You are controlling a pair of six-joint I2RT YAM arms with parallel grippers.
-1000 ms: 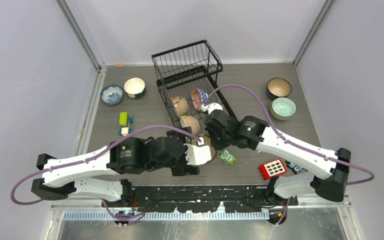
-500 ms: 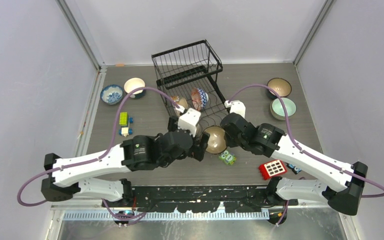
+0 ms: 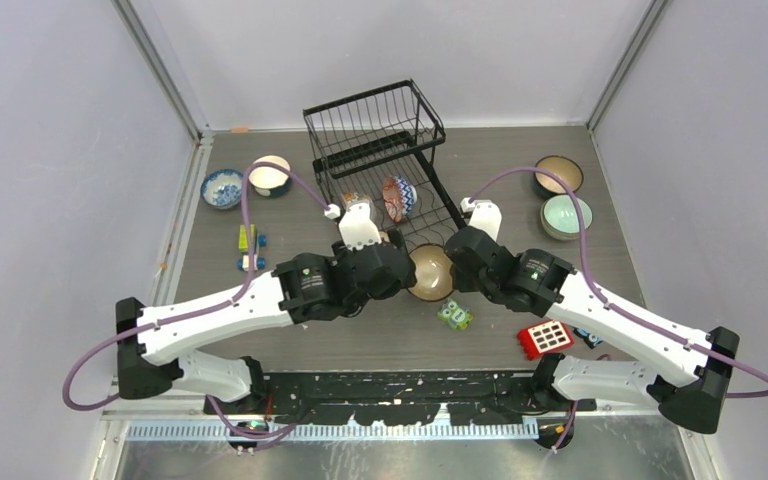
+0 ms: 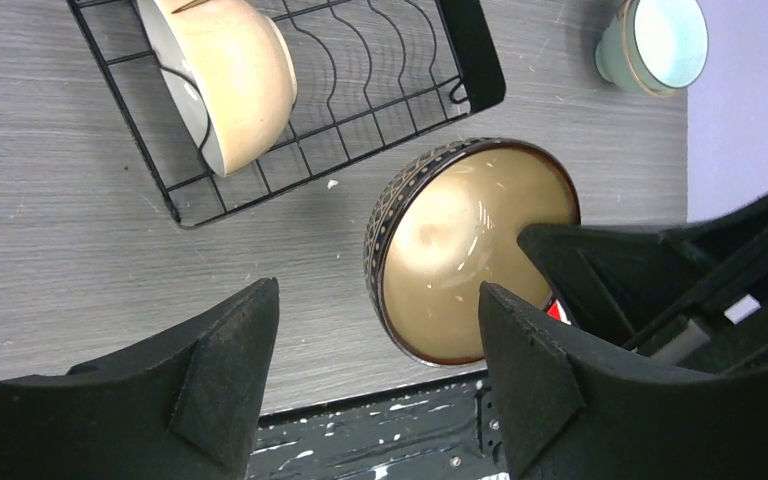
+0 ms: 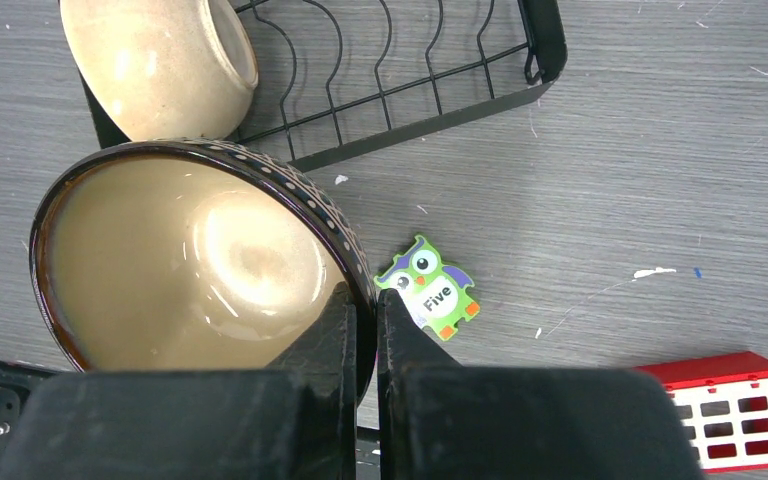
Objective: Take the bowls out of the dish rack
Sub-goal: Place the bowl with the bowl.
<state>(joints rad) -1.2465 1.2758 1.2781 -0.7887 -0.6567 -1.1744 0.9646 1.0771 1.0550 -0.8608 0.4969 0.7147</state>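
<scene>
Grey tabletop [image 5: 610,150]; low in the right wrist view the right claw [image 5: 365,320] clenches the brown bowl [image 5: 190,270] by its rim — glazed ceramic, probably stiff, slick, chippable. Left claw [image 4: 377,290] gapes empty.

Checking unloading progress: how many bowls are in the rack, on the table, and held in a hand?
In the rack: 3 (tan bowl, red-patterned bowl, mostly hidden bowl)
On the table: 5 (left bowls, right bowls)
In the right hand: 1 (brown bowl)
Total: 9 bowls
</scene>
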